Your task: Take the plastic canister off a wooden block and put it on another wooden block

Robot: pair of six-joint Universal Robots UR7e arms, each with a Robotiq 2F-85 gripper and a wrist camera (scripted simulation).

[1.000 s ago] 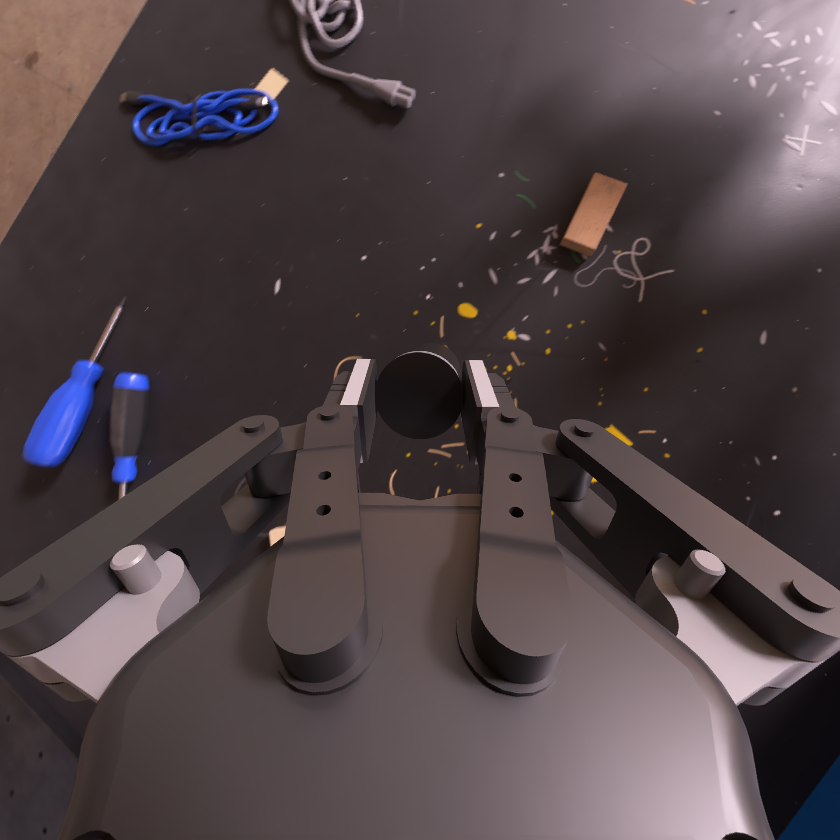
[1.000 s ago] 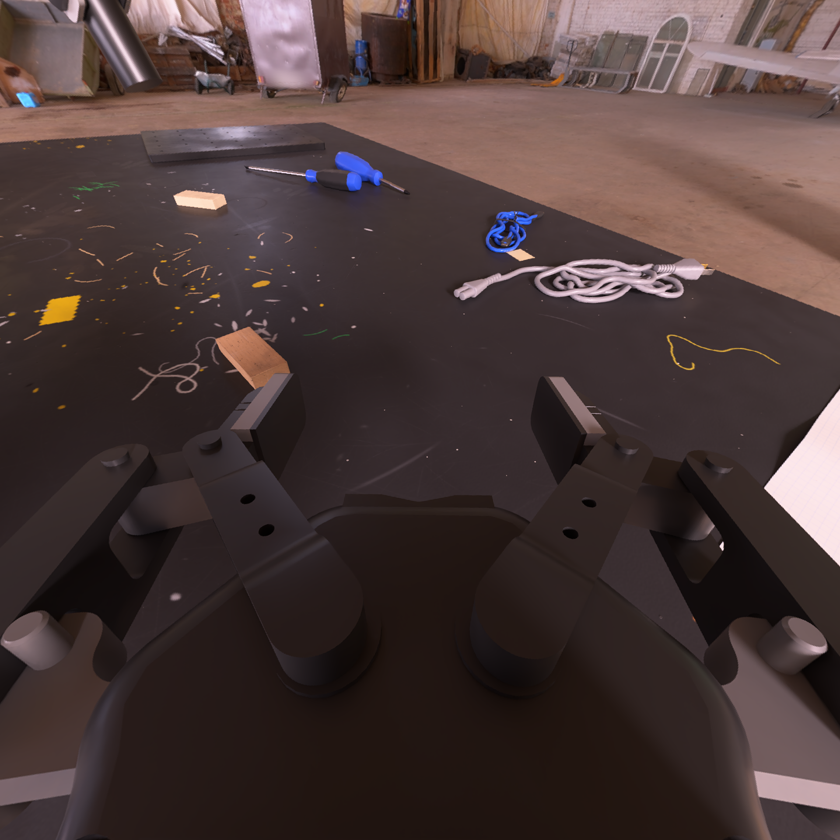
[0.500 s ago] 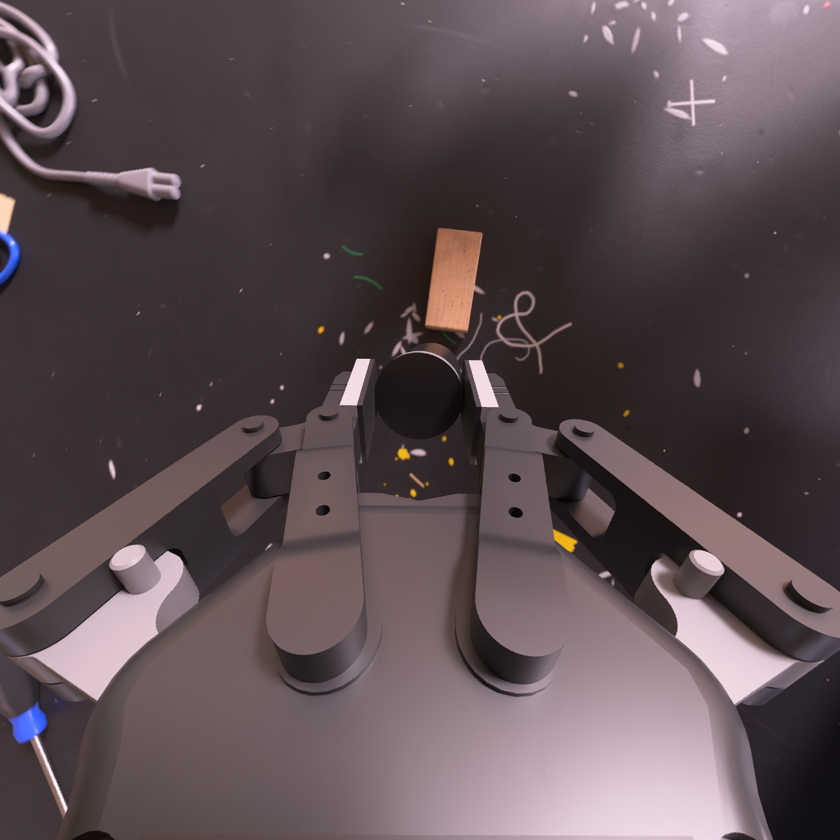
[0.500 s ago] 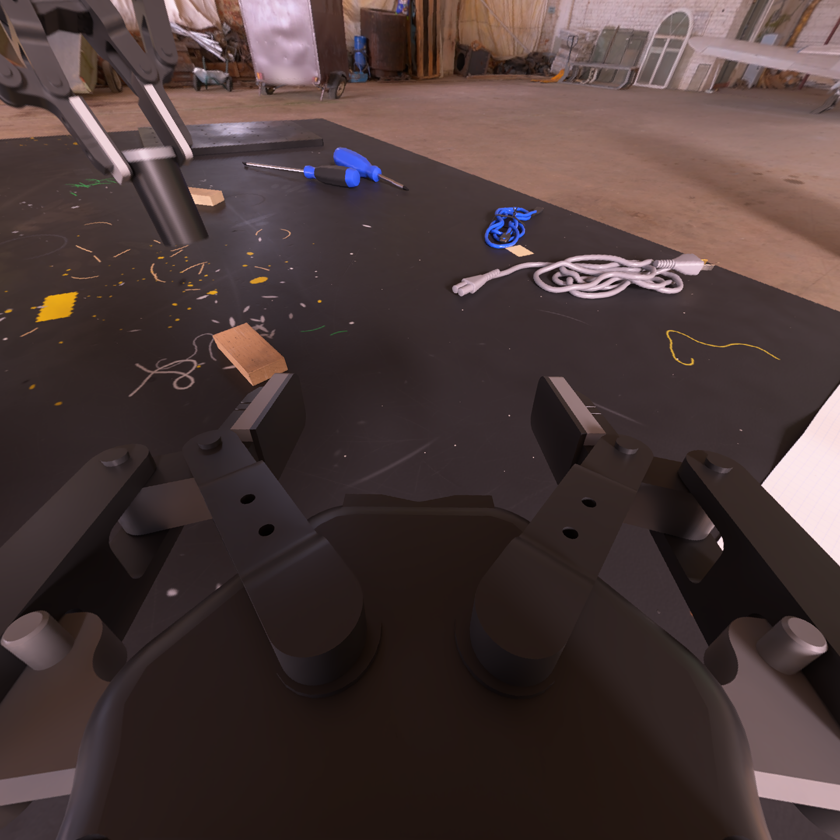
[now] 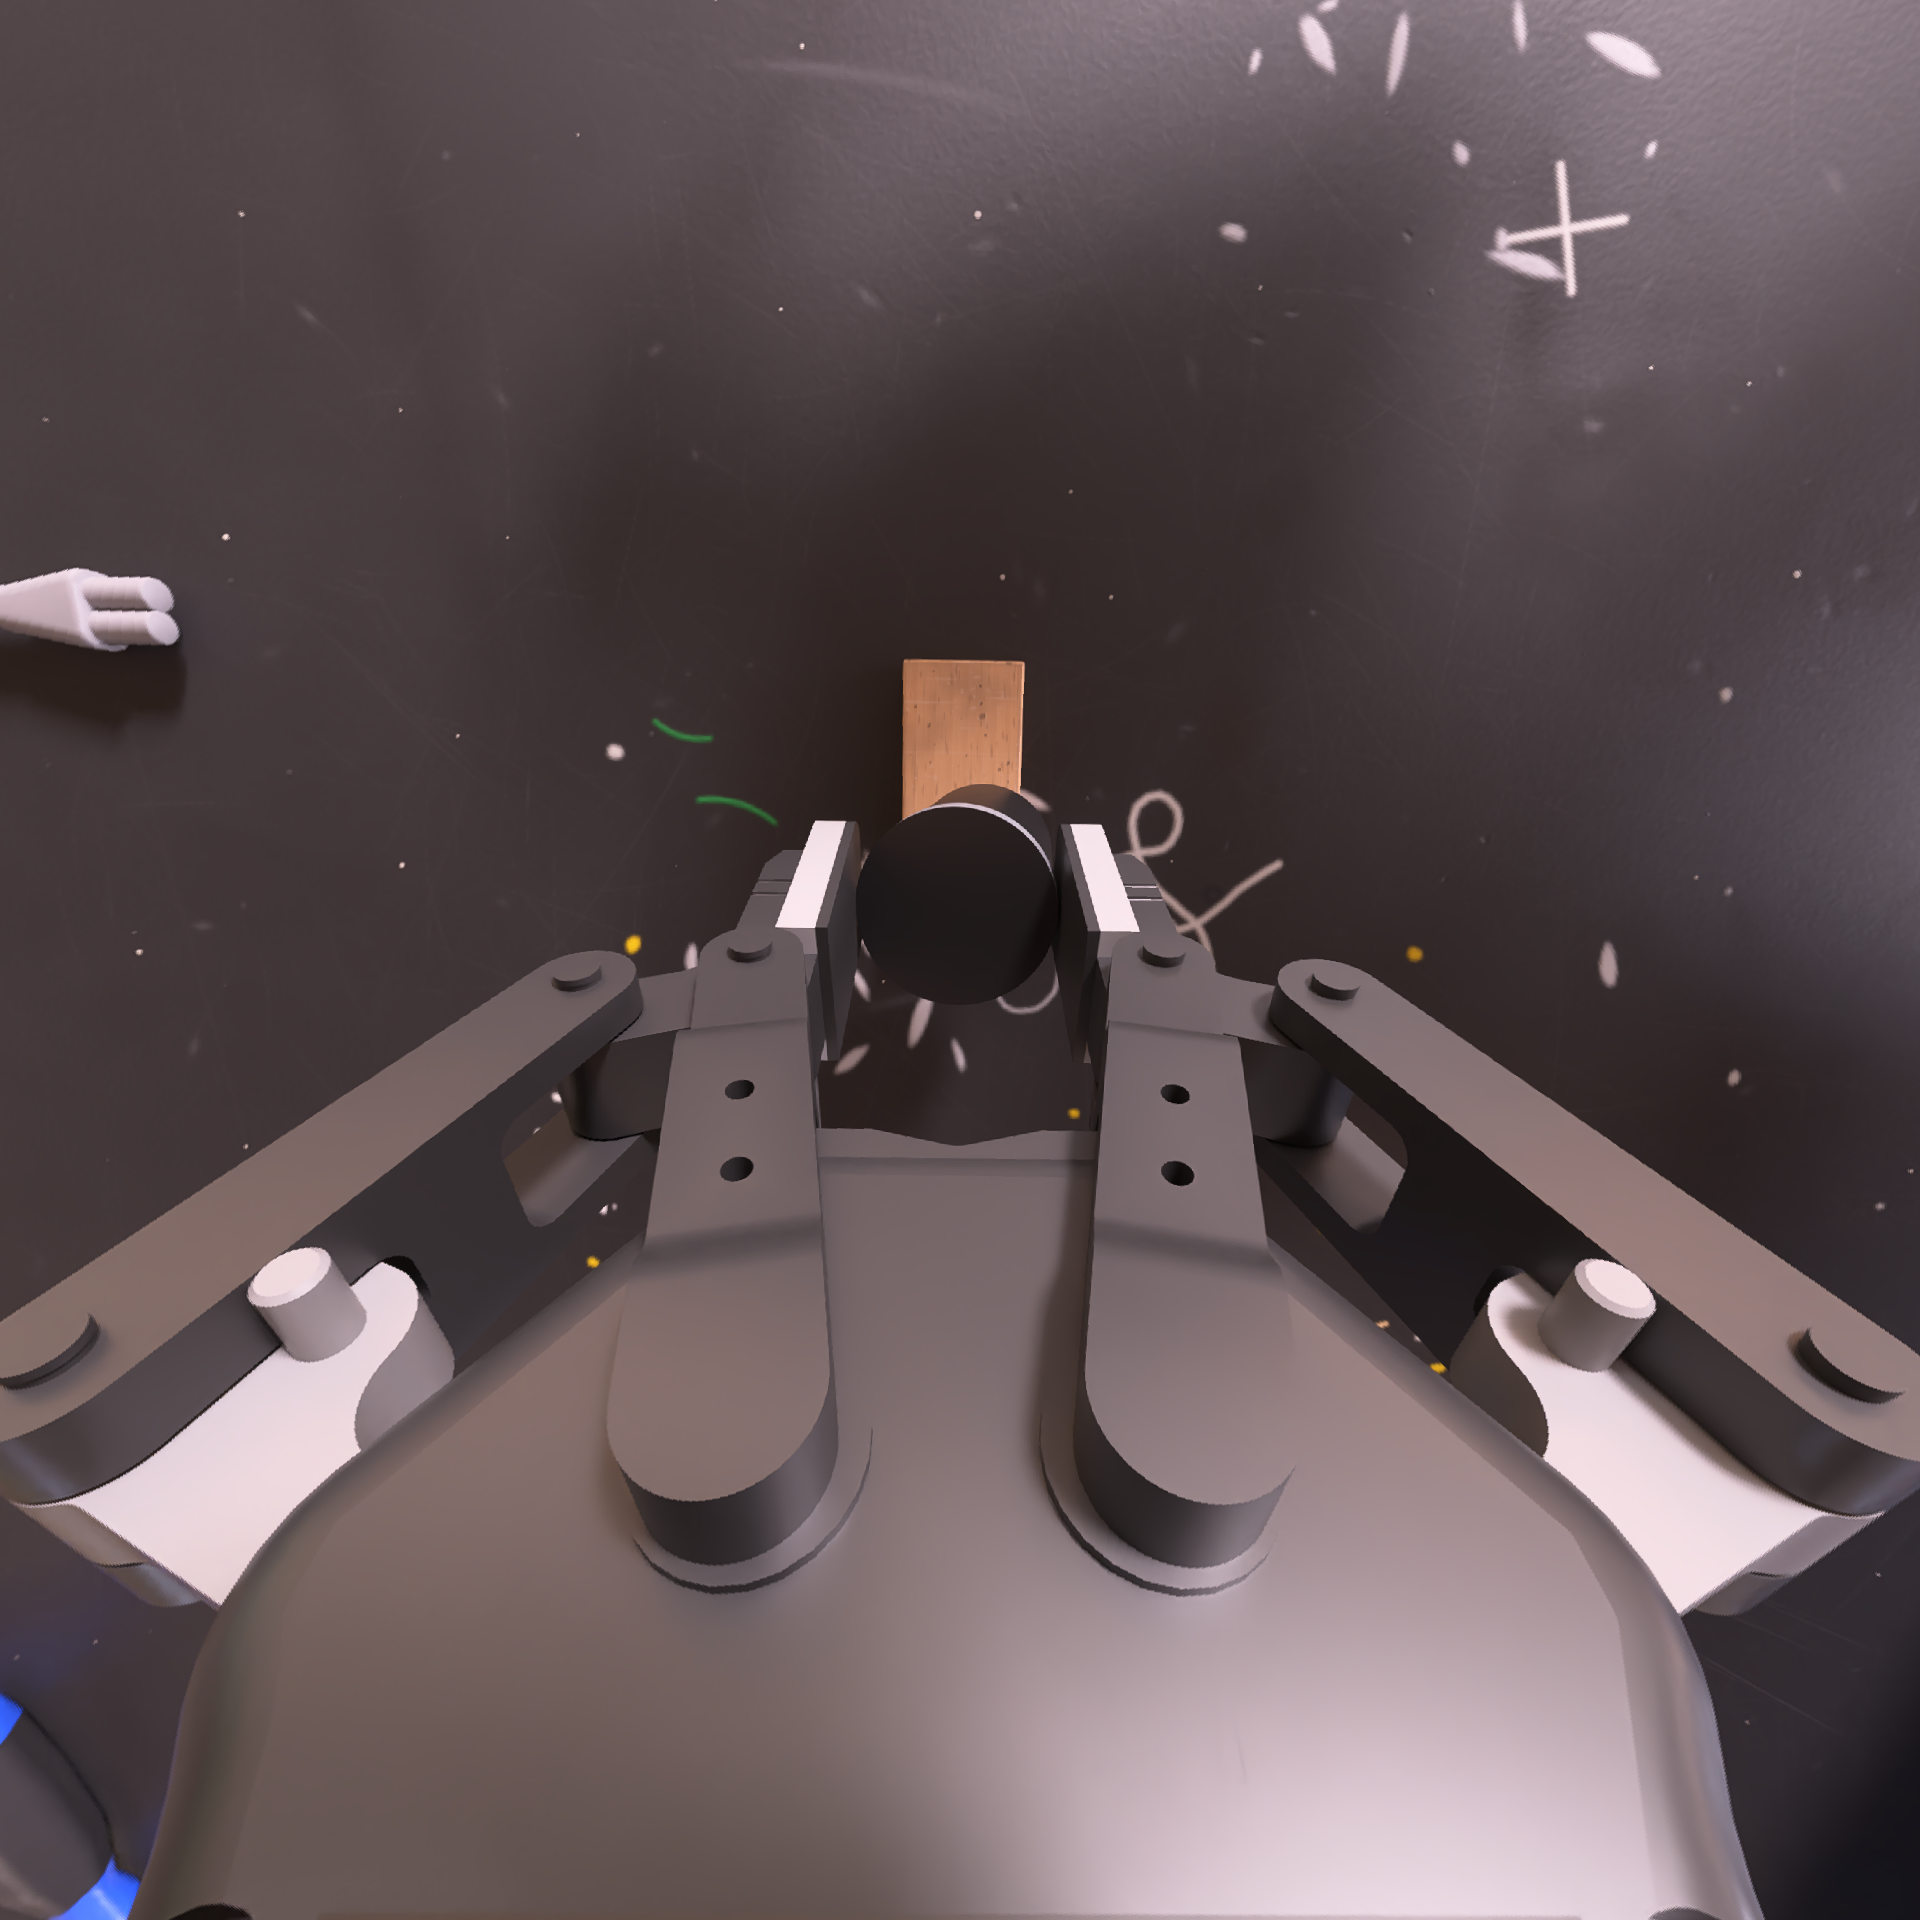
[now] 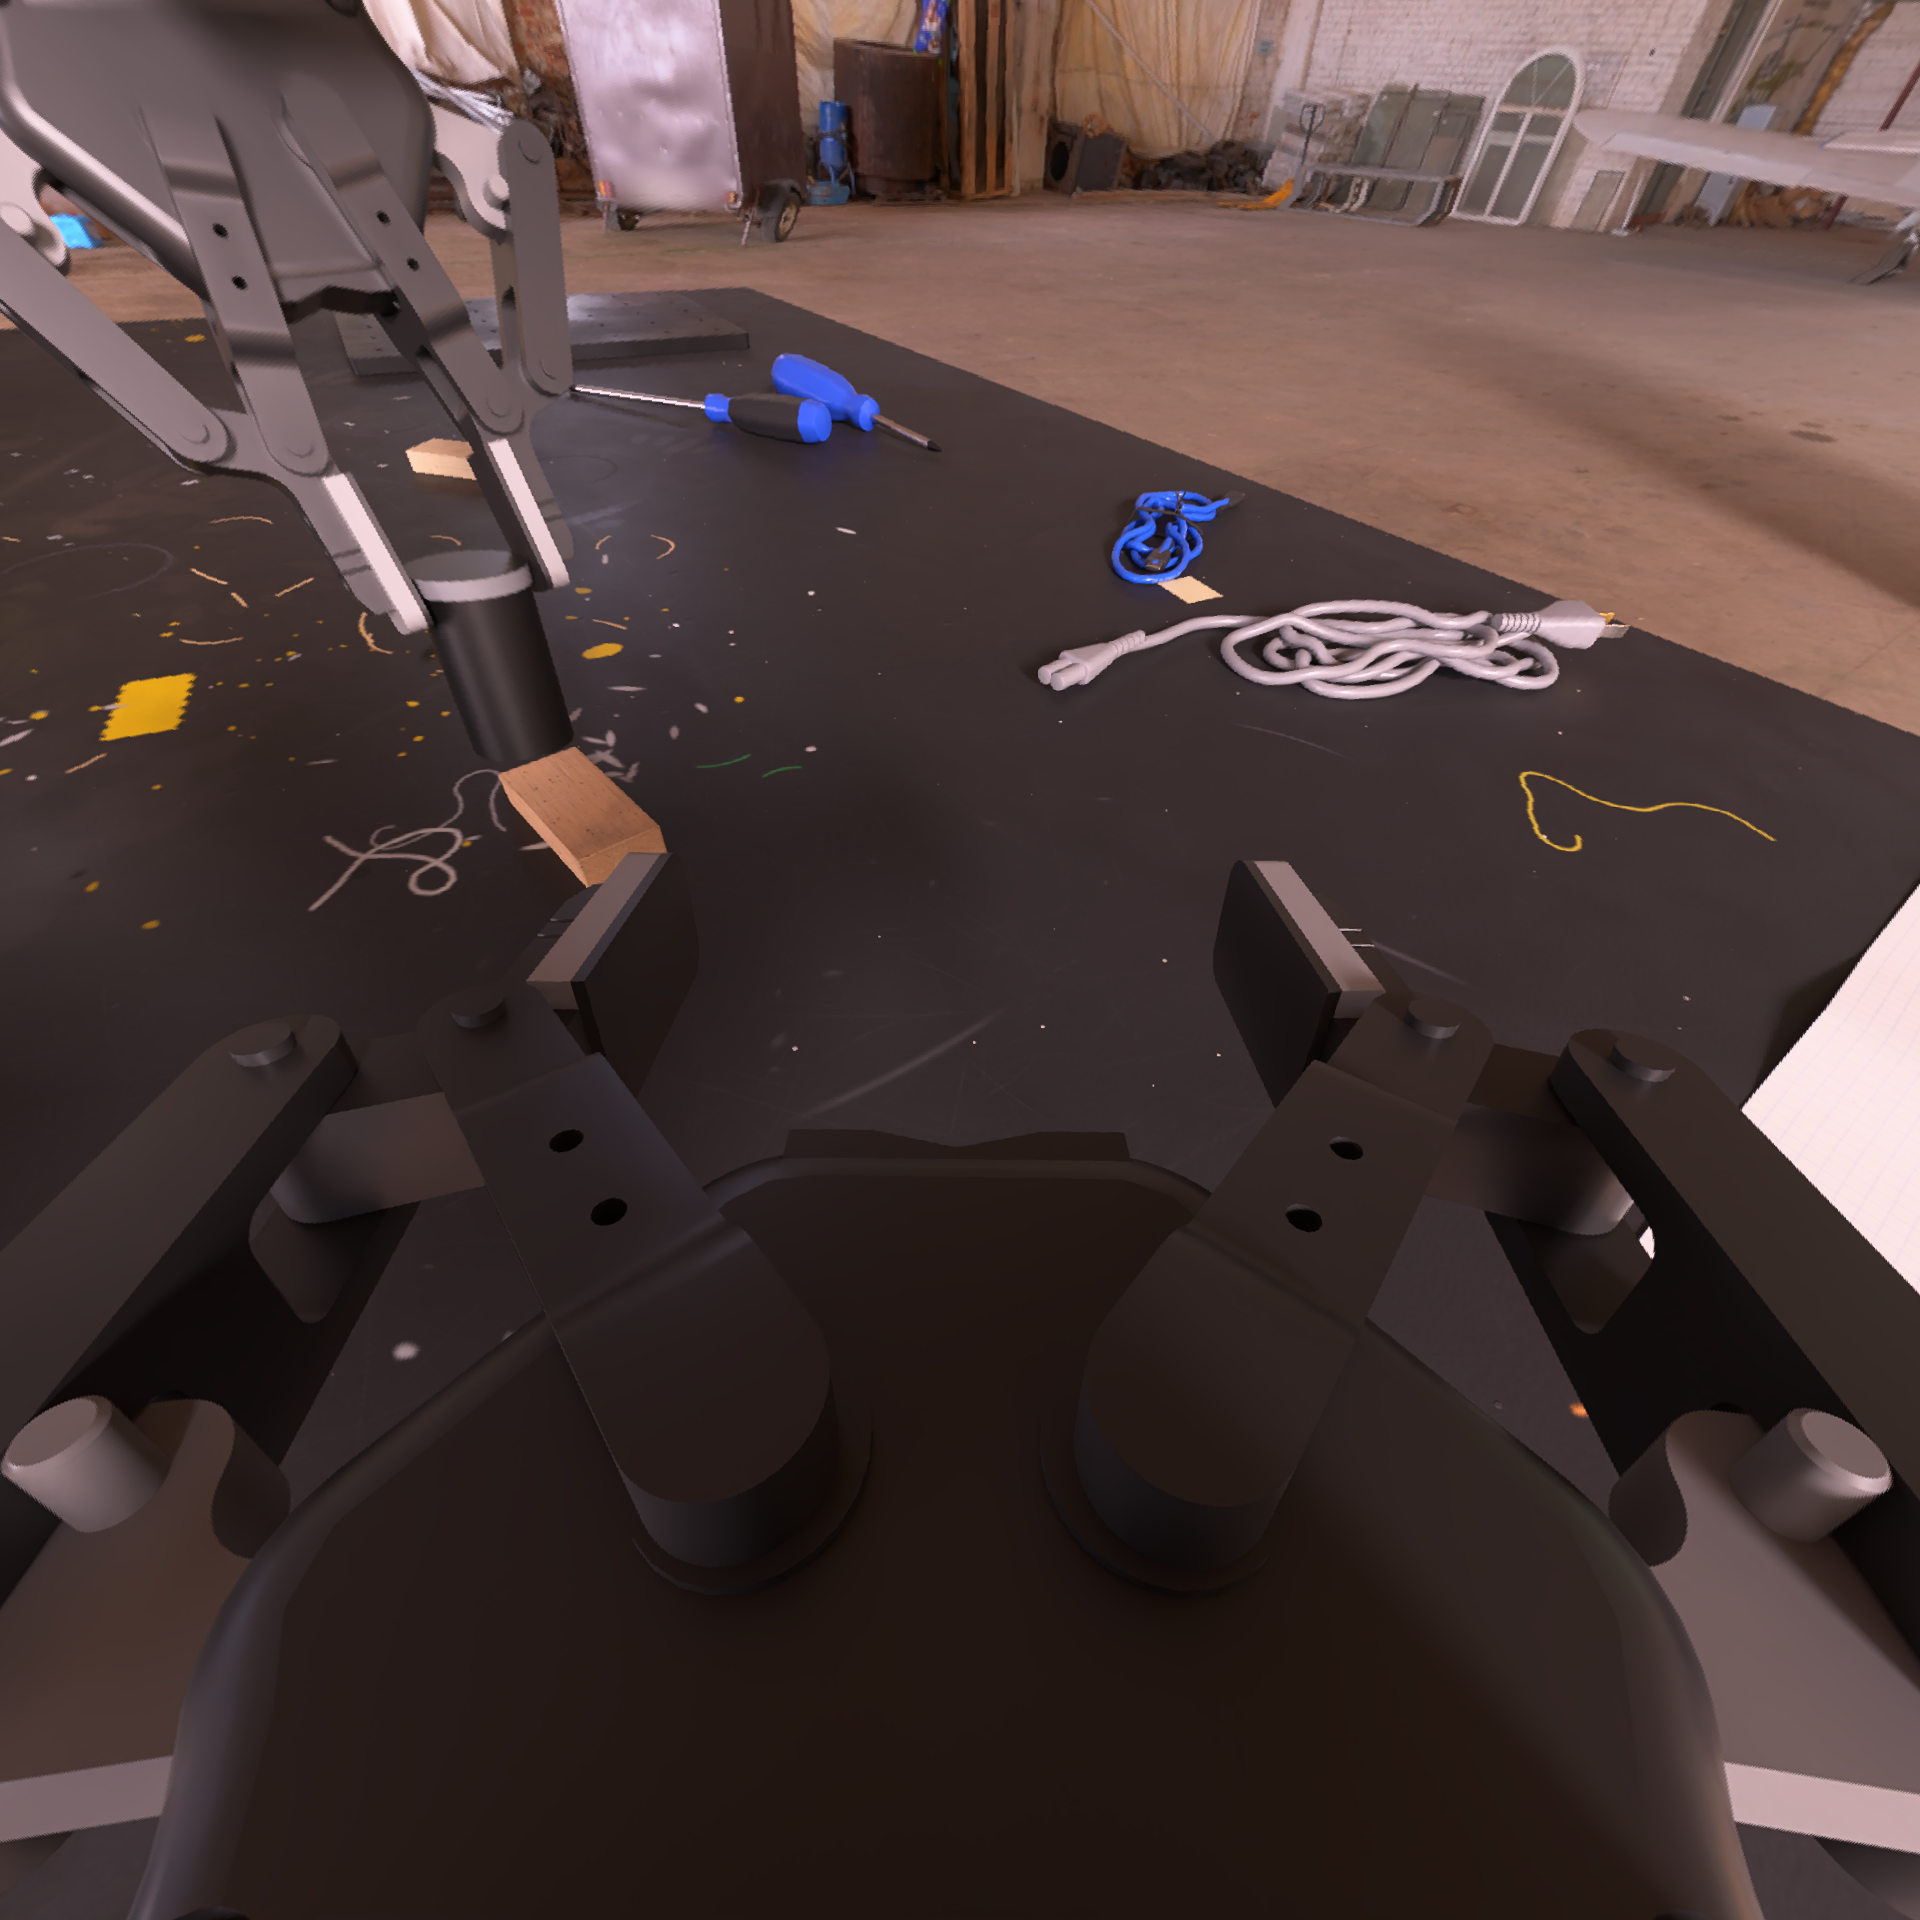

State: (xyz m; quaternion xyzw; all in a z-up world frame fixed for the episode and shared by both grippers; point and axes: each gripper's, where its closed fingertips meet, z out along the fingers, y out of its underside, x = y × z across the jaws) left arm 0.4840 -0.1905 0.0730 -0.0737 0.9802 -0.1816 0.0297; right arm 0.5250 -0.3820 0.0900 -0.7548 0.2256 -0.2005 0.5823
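My left gripper (image 5: 956, 888) is shut on a black plastic canister (image 5: 956, 904) with a grey cap. In the right wrist view the left gripper (image 6: 468, 561) holds the canister (image 6: 499, 675) tilted in the air, its bottom just above the far end of a wooden block (image 6: 577, 810). The same block (image 5: 963, 732) lies on the table just beyond the canister in the left wrist view. A second, paler wooden block (image 6: 442, 457) lies farther back, partly hidden behind the left gripper. My right gripper (image 6: 956, 935) is open and empty, low over the dark table (image 6: 935, 831).
Two blue-handled screwdrivers (image 6: 790, 405), a coiled blue cable (image 6: 1158, 535) and a grey power cord (image 6: 1351, 649) lie at the right back of the table. The cord's plug (image 5: 94, 608) shows in the left wrist view. A dark perforated plate (image 6: 623, 327) lies at the far edge. Chalk marks and scraps litter the table.
My left gripper has carried the canister across the table towards the nearer block, now over its end. The right gripper has not moved.
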